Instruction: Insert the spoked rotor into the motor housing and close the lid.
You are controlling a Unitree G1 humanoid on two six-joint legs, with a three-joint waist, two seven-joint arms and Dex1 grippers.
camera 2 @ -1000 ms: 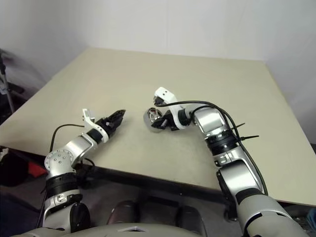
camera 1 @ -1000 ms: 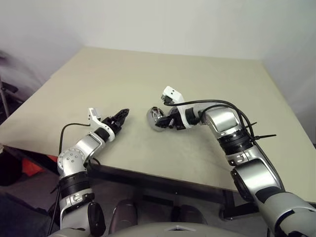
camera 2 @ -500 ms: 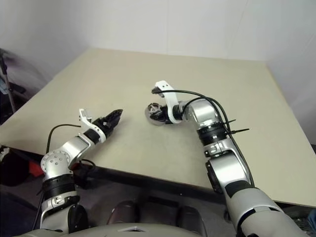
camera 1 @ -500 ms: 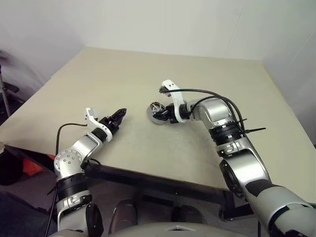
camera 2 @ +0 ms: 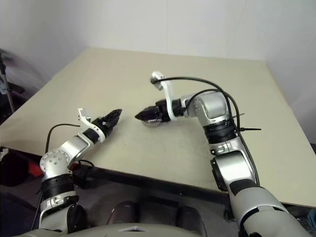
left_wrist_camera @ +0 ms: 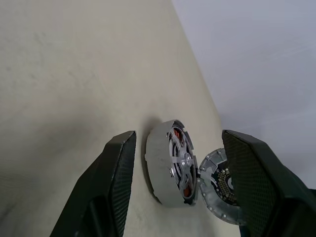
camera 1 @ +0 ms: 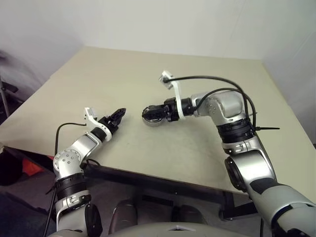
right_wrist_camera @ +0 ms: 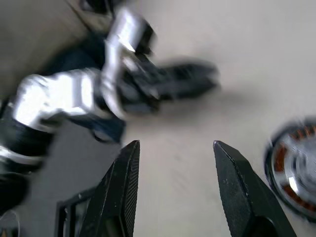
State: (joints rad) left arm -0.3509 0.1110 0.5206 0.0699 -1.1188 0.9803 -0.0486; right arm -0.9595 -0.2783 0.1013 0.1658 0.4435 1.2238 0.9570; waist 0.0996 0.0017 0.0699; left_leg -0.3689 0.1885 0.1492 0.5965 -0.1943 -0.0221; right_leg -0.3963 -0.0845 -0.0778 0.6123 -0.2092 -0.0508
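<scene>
As the housing [left_wrist_camera: 170, 170] holds the rotor [left_wrist_camera: 181, 159] | lid [left_wrist_camera: 219, 185] rigid, heavy, slippery: take by rim | both grippers' fingers [left_wrist_camera: 116, 170] released, empty.

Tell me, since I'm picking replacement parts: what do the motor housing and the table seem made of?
Motor housing: apparently machined metal, matte grey wall, with copper-coloured windings showing around a shiny silver hub. Table: smooth matte beige top, likely laminate or painted board; the look leaves it open.
</scene>
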